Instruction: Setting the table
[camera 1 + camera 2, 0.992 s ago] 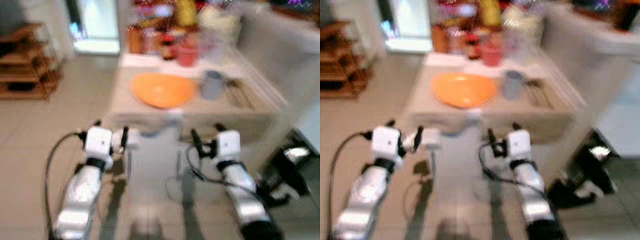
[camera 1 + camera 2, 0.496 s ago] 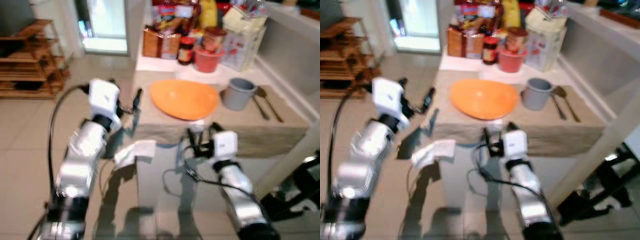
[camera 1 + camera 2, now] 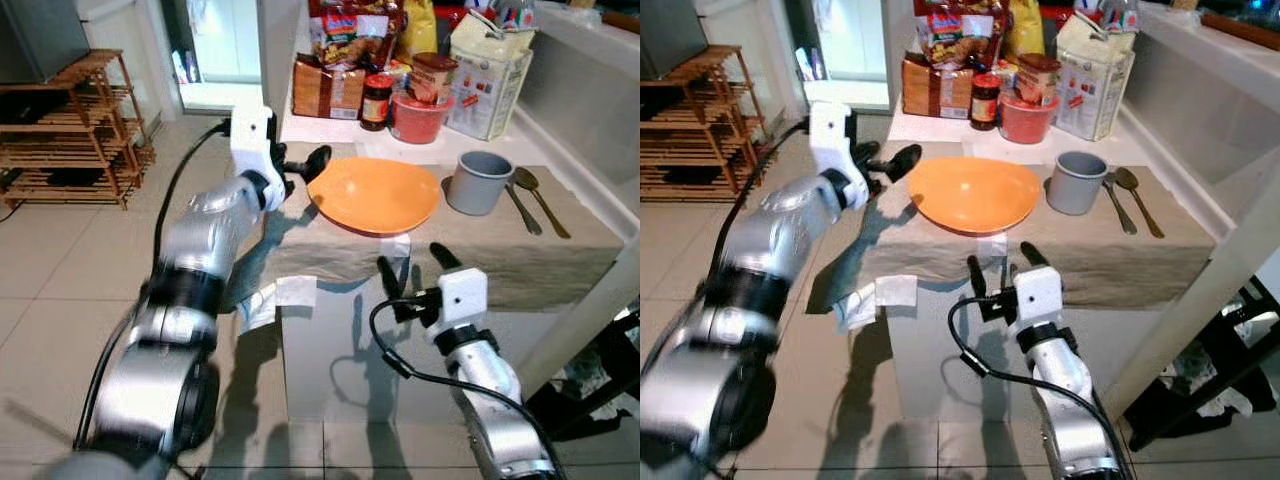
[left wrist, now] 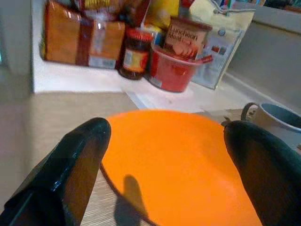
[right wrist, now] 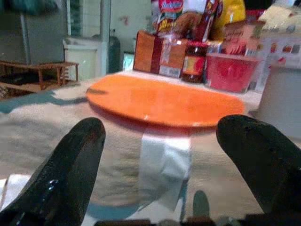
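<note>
Beige cloth [image 3: 560, 262] covered the low table, and its front edge hung loose over the side, held by a strip of pale tape [image 3: 396, 246]. On it lay the orange plate [image 3: 374, 193], with a grey mug [image 3: 478, 182] just to its right and two spoons [image 3: 531, 196] beyond the mug. Groceries crowded the back: a red bowl [image 3: 418, 117], a dark jar [image 3: 377, 101], a brown packet [image 3: 326, 91] and a white carton [image 3: 489, 66].

The left gripper [image 3: 304, 164] was raised at the plate's left rim, its two fingers spread wide with nothing between them; through its wrist camera the plate [image 4: 178, 165] sat squarely in the gap. The right gripper [image 3: 413, 272] hung lower, in front of the table edge and below the plate, likewise wide open and empty.

The likeliest trouble, I judged, was a shallow plate offering little for the long fingers to bite on: a close from the side could push it right into the mug, or tip it up and let it slide. The right gripper also stood close to the hanging cloth and tape; catching either while rising could drag the whole setting, and a tugged cloth would send the spoons off first
</note>
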Robot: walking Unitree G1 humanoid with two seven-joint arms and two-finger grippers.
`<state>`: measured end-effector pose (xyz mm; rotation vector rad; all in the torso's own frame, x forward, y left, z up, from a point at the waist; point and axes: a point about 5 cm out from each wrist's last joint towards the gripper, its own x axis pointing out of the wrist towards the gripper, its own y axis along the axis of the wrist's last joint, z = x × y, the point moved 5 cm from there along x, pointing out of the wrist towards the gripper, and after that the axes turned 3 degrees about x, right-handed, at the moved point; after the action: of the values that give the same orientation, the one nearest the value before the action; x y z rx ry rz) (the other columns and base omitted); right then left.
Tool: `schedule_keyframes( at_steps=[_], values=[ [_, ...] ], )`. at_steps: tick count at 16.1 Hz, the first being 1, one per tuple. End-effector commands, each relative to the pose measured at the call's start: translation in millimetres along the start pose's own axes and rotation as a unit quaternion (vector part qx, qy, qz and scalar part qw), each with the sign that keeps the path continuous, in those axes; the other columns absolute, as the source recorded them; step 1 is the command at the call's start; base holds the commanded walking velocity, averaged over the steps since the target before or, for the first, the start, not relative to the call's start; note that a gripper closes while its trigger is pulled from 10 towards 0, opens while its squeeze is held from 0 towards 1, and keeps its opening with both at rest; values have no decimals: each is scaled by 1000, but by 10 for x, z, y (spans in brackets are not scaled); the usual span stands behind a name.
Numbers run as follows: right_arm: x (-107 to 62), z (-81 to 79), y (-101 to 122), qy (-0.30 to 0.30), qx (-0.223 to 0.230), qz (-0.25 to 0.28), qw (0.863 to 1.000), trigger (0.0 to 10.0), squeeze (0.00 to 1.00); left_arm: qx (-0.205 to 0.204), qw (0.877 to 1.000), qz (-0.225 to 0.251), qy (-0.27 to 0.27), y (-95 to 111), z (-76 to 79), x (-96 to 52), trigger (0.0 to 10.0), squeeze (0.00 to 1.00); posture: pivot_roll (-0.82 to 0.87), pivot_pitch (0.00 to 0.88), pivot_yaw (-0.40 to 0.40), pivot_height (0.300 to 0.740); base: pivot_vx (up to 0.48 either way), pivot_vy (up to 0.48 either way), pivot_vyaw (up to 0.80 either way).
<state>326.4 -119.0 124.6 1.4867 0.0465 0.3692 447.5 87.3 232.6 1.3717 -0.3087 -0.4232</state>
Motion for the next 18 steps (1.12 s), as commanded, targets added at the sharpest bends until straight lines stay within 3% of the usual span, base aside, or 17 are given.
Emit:
schedule_keyframes(
  at_steps=[1, 5, 10, 18],
  values=[
    [1, 35, 89, -3, -5, 10, 1000, 10000, 0, -34, 999, -18, 4, -55, -27, 22, 10000, 0, -89, 0, 12, 740, 0, 0, 0],
    [-47, 88, 129, -14, -8, 7, 1000, 10000, 0, -94, 994, -59, 7, -238, 0, 103, 10000, 0, -123, 0, 22, 740, 0, 0, 0],
    [-124, 84, 123, -16, -6, -9, 1000, 10000, 0, -113, 989, -96, 17, -471, 18, 127, 10000, 0, -138, 0, 24, 740, 0, 0, 0],
    [-178, 51, 102, -15, 0, -23, 1000, 10000, 0, -109, 987, -115, 24, -602, 63, 144, 10000, 0, -142, 0, 30, 740, 0, 0, 0]
  ],
)
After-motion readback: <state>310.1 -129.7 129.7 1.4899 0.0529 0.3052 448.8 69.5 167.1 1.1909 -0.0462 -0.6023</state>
